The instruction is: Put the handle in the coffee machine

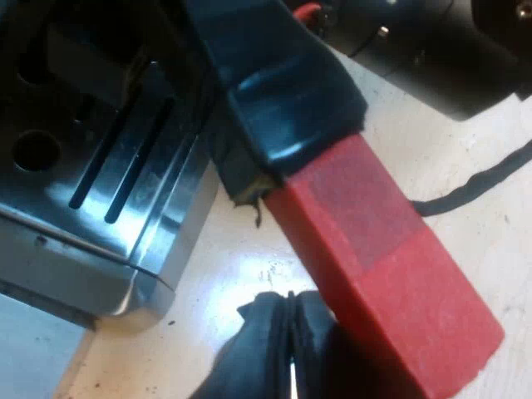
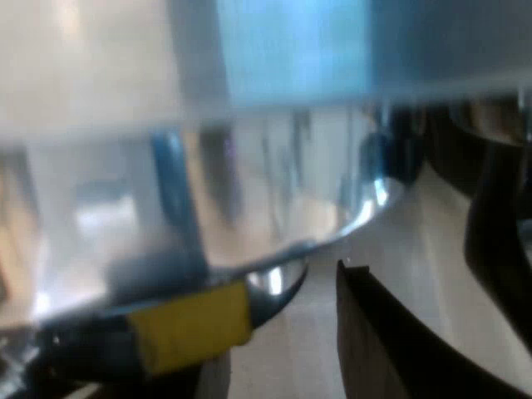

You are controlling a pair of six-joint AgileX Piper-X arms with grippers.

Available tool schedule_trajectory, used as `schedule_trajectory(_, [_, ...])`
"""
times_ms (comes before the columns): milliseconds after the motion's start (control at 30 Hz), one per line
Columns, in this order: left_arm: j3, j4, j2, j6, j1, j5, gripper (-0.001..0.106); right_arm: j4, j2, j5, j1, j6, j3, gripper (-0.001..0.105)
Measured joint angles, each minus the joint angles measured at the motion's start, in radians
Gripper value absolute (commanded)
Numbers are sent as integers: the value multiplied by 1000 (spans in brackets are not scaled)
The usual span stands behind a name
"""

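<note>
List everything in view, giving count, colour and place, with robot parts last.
handle: one, dark with a red end, over the table beside the machine's slotted tray
espresso machine: one, silver metal, next to the handle
table: one, pale, under everything
curved metal surface: one, shiny silver, too blurred to identify
yellow tape: one strip, on a dark bar under that metal
left gripper: one, black, shut, by the red end
right gripper: one, black, under the curved metal
</note>
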Motion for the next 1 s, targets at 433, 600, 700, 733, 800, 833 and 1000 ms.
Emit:
schedule_trajectory(433, [1,1,-2,-29,-22,-1,0,208,-129,24,66,19,104,36])
schedule_trajectory(600, [1,1,-6,-50,-22,-7,0,353,-234,-41,74,172,207,36])
schedule_trajectory(700, [3,-13,-26,-75,-23,-8,0,459,-309,-118,74,225,267,36])
schedule_trajectory(733, [3,-15,-31,-80,-23,-11,0,492,-332,-145,74,235,284,36])
schedule_trajectory(800, [3,-26,-43,-134,-23,-13,0,609,-420,-220,74,273,336,36])
schedule_trajectory(833, [3,-34,-45,-144,-23,-13,0,641,-442,-236,74,284,341,36])
schedule_trajectory(1000, [6,-54,-51,-208,-26,6,0,926,-608,-348,74,324,381,36])
